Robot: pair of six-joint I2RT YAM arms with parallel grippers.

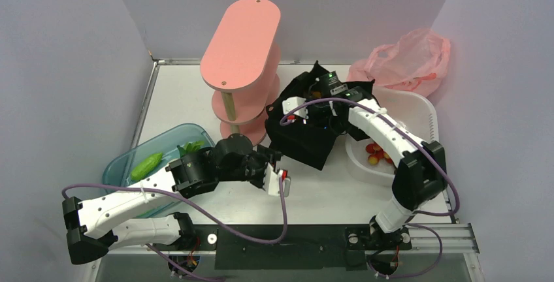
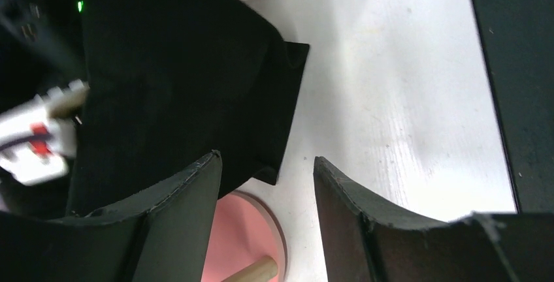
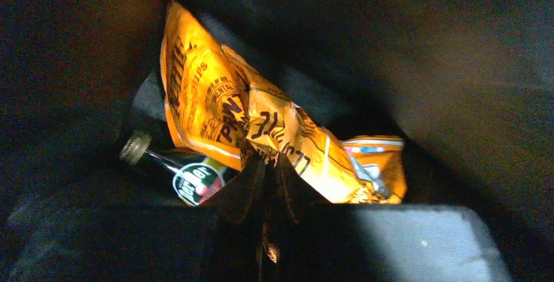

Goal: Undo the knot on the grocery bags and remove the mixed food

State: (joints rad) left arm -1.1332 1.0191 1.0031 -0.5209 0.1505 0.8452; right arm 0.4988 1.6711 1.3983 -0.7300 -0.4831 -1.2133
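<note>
The black fabric tote stands open in the middle of the table. My right gripper reaches down inside it. In the right wrist view its jaws are shut on the lower edge of the orange snack packet. A green glass bottle lies beside the packet in the tote. My left gripper is open and empty just left of the tote's near corner, with its fingertips by the fabric. The pink plastic bag lies at the back right. Small red and yellow fruits sit in a white basin.
A pink tiered stand rises left of the tote, and its base shows between my left fingers. A teal tray at the left holds a green cucumber and leafy greens. Walls enclose the table.
</note>
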